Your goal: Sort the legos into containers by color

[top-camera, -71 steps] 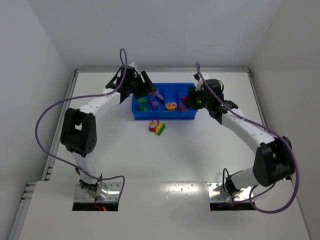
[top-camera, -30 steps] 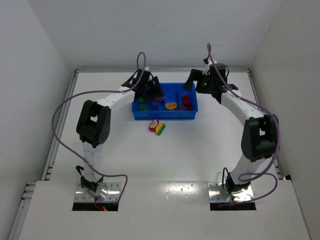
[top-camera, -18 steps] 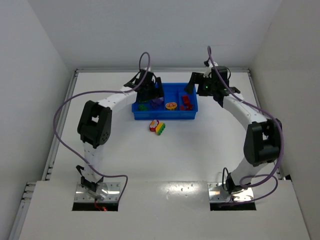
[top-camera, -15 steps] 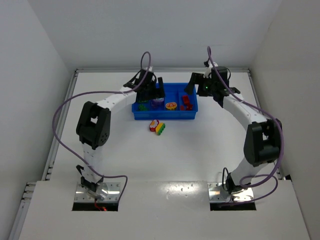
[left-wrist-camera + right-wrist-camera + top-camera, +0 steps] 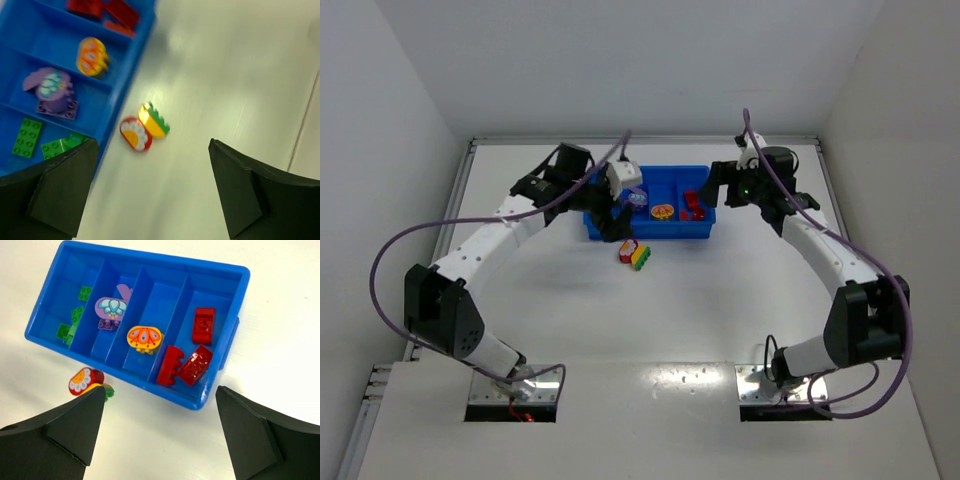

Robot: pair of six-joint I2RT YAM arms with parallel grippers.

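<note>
Both empty, the left gripper (image 5: pixel 154 165) and right gripper (image 5: pixel 160 410) gaped wide, and with the red lego (image 5: pixel 134 134) touching the yellow-green lego (image 5: pixel 154 121), one pinch might have snagged both.

**Clerk:** Entry one, left arm (image 5: pixel 485 240)?

**Keeper:** Bends outward near its base, and the long link then reaches far forward and inward. The wrist is turned down. Left gripper (image 5: pixel 152 149): jaws spread wide with nothing between them. Both dark fingers (image 5: pixel 60 192) show in the wrist view.

**Clerk:** Entry two, right arm (image 5: pixel 825 250)?

**Keeper:** Mirrors the first: it bends outward on the right, and the link runs forward and inward. Right gripper (image 5: pixel 161 392): points down and inward, jaws equally wide and empty.

**Clerk:** Contact between the two?

**Keeper:** None; the grippers are well apart.
</note>
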